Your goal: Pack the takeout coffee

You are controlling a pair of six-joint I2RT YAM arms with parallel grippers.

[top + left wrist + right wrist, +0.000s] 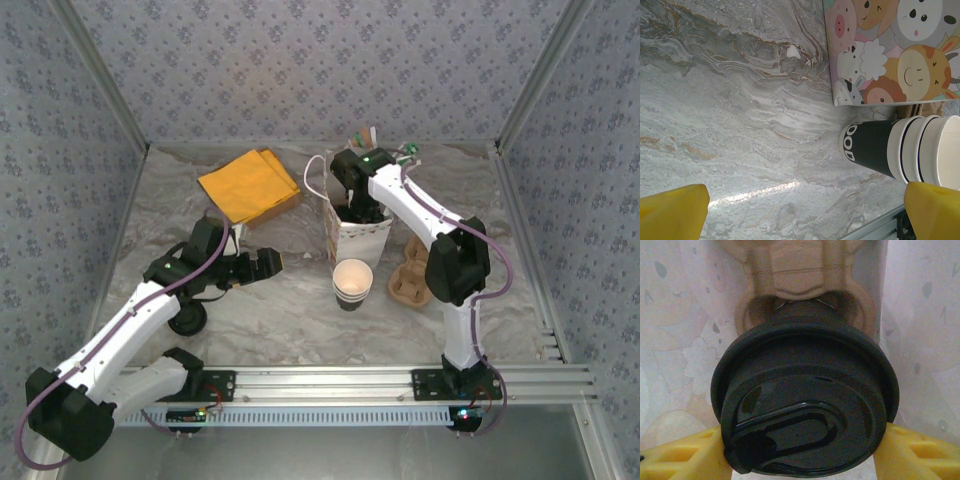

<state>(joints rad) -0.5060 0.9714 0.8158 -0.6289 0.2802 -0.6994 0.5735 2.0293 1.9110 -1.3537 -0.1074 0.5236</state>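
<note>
Two arms work from the near edge of the table (300, 330), and the paper bag (360, 242) in the middle, printed with cartoon animals, serves as the marker for the rest.

Nearest, down and left of the bag, a dark disc (187, 318) lies on the table, partly under the left arm; what it is cannot be made out. Above it, the left gripper (272, 264) hangs low on the bag's left side and points toward it. Its yellow fingers (672, 212) are spread wide, with only bare marbled table between them.

A stack of three coffee cups (352, 283) stands upright on the table just in front of the bag, nearly touching its front wall. Its mouth is open, the inside is cream-white, and the stacked rims of the cups show above a dark base with white letters. Neither gripper touches it, and it is outside the bag. To the right of the cups and the bag's front corner lies a brown cup tray (410, 285).

The right arm bends over from the right and goes down through the bag's open top. Inside, the right gripper (802, 452) has a yellow finger tight against each side of a black lid (805, 405), clamped on it. Past the lid sits a second tray (800, 275), hemmed in by the bag's walls.

Farther back, left of the bag, a yellow paper stack (250, 185) lies flat.
</note>
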